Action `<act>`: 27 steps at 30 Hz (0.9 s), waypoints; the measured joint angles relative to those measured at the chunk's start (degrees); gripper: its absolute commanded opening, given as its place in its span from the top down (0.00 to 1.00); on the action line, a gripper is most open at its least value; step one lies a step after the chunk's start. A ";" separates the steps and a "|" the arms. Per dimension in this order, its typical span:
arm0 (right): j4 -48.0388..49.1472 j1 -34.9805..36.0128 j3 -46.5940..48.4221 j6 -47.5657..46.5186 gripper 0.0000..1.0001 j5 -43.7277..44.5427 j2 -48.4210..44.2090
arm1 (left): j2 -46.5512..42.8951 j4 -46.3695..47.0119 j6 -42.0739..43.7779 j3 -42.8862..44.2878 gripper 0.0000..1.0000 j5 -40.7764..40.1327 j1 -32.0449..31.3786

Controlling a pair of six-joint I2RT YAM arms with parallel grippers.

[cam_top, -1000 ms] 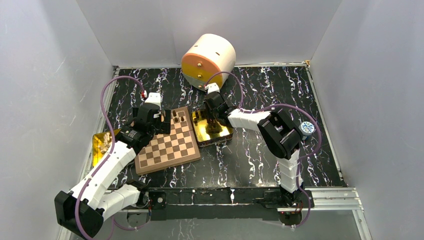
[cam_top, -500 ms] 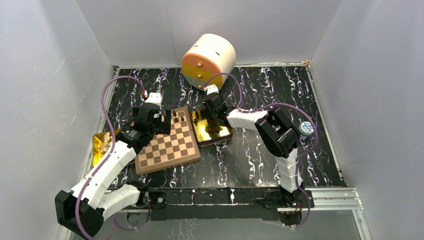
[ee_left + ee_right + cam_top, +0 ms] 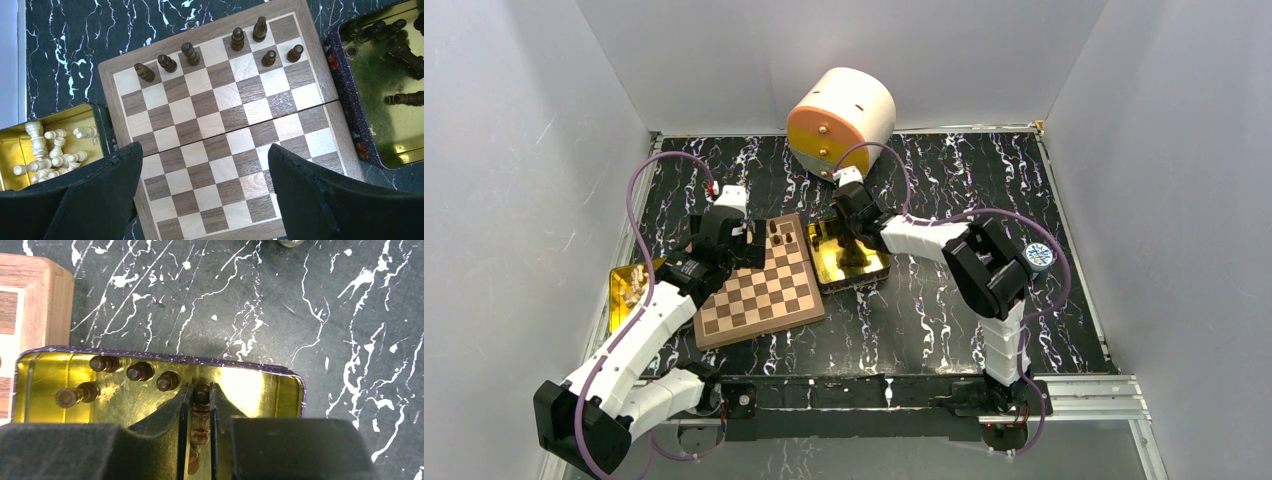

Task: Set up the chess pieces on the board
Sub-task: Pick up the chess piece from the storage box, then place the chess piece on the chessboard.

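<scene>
The board (image 3: 759,290) lies left of centre, and several dark chess pieces (image 3: 190,52) stand along its far rows. My left gripper (image 3: 204,150) hovers open over the board's far half, holding nothing; from above it (image 3: 752,248) sits by the board's far left edge. My right gripper (image 3: 201,387) is down inside a gold tin (image 3: 150,354), shut on a dark chess piece (image 3: 201,392) lying between its fingers. Several more dark pieces (image 3: 140,371) lie in that tin to the left. From above, the right gripper (image 3: 852,245) is in the tin (image 3: 876,272) right of the board.
A second gold tin (image 3: 15,145) with white pieces (image 3: 50,150) sits left of the board, also visible from above (image 3: 629,285). A cream and orange round container (image 3: 841,120) stands at the back. White walls close in three sides.
The right arm's elbow has shifted slightly while its gripper stays down in the gold tin. The left arm has not moved.
</scene>
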 measured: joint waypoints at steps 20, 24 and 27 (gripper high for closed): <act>-3.72 0.66 -2.01 1.05 0.78 -8.22 -10.60 | 0.22 0.61 -5.90 -0.72 0.09 1.70 0.00; -3.74 2.82 -1.99 1.49 0.78 -9.57 -11.32 | 0.79 -0.35 -8.57 -0.63 0.10 2.47 0.11; -4.24 5.86 -1.90 1.62 0.79 -10.38 -11.30 | -0.17 -1.64 -9.66 -0.35 0.11 2.86 0.15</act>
